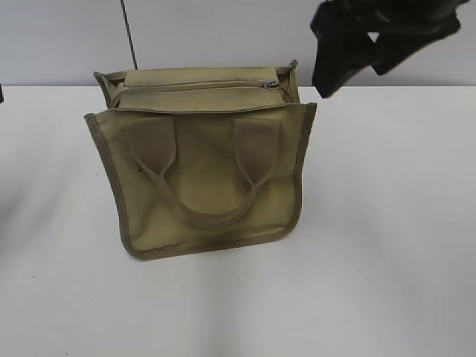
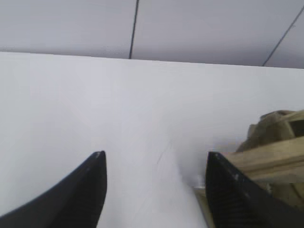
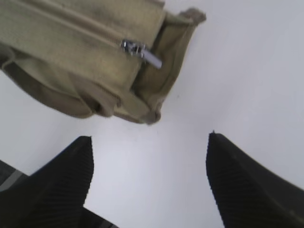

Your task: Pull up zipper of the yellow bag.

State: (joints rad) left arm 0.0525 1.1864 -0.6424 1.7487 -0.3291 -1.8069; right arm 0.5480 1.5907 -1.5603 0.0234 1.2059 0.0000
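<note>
The yellow bag (image 1: 201, 175) is a boxy khaki tote standing on the white table with its handles facing me. Its zipper (image 1: 201, 86) runs along the top, and the small silvery pull (image 1: 271, 85) sits at the right end. In the right wrist view the bag (image 3: 80, 52) fills the upper left and the pull (image 3: 141, 51) shows clearly. My right gripper (image 3: 149, 137) is open and empty, held above and to the right of the bag (image 1: 349, 56). My left gripper (image 2: 156, 159) is open and empty over bare table, with the bag's corner (image 2: 273, 152) at its right.
The white table (image 1: 387, 245) spreads around the bag on all sides. A grey wall (image 1: 223, 33) with a dark vertical seam rises behind the table's far edge.
</note>
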